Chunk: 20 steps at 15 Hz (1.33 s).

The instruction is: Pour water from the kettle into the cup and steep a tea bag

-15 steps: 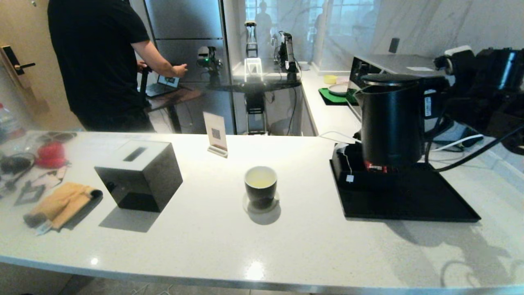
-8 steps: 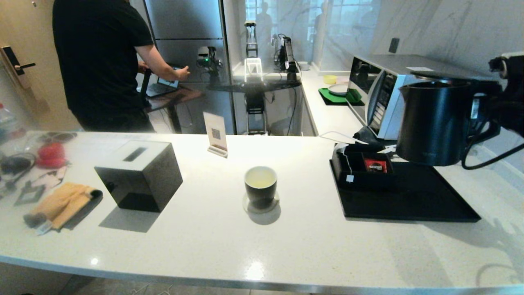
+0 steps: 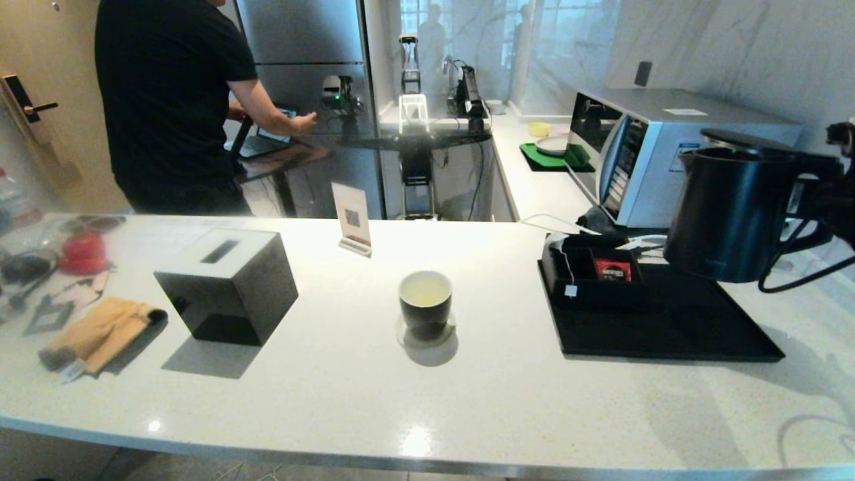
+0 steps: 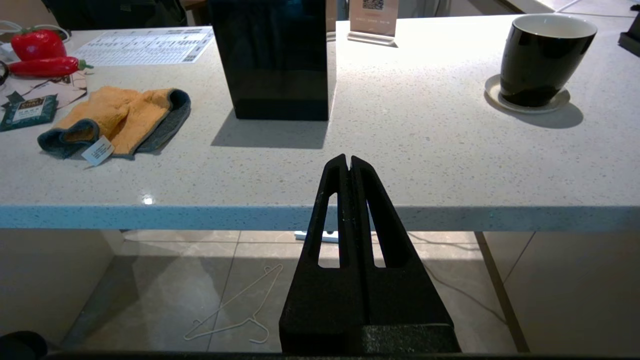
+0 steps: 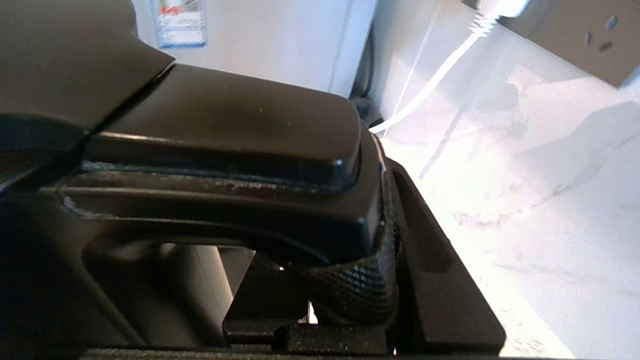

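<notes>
Black kettle [image 3: 731,214], gripped by the right gripper [image 5: 350,280], has moved right and lower, off the tray [image 3: 668,327]. Left gripper [image 4: 349,162] is closed, empty.

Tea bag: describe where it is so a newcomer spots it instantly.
Find the black tray on the white counter's right side, then its raised compartment at the far-left corner. The tea bag's thin white string drapes over that compartment's front wall, ending in a tiny white square tag, unlike the red packet lying inside.
</notes>
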Available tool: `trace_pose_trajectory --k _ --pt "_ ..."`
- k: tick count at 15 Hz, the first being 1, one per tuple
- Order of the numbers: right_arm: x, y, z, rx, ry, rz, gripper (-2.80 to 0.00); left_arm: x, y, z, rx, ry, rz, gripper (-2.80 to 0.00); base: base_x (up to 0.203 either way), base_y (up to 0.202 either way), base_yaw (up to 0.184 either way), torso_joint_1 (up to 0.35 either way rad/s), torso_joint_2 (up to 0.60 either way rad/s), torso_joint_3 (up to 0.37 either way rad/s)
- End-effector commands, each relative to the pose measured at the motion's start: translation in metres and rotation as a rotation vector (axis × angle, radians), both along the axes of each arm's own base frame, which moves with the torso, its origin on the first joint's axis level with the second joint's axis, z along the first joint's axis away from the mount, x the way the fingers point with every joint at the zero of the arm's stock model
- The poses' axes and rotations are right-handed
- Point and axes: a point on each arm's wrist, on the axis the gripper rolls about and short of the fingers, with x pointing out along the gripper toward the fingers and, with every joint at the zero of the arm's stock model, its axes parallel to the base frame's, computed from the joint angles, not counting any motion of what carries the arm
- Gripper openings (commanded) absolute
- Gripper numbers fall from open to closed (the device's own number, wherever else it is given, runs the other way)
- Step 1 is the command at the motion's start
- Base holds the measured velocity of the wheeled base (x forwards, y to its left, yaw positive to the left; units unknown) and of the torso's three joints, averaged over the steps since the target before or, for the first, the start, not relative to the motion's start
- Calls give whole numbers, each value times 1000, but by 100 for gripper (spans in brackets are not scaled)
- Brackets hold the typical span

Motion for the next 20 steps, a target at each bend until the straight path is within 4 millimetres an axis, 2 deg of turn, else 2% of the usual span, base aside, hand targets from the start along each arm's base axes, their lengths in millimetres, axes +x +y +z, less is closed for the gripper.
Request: trace_pose_trajectory --k 1,6,12,20 --pt "11 -13 -22 10 29 -27 -280 0 0 0 1 -1 0 -280 0 0 0 0 0 0" --pt "21 -32 -47 26 -1 -66 -280 0 0 0 1 -1 0 -280 0 0 0 0 0 0" --pt "28 -35 -87 48 6 -63 -280 0 0 0 1 -1 0 -280 0 0 0 0 0 0" --pt "39 -39 -110 48 -24 -61 -280 0 0 0 1 -1 0 -280 0 0 0 0 0 0"
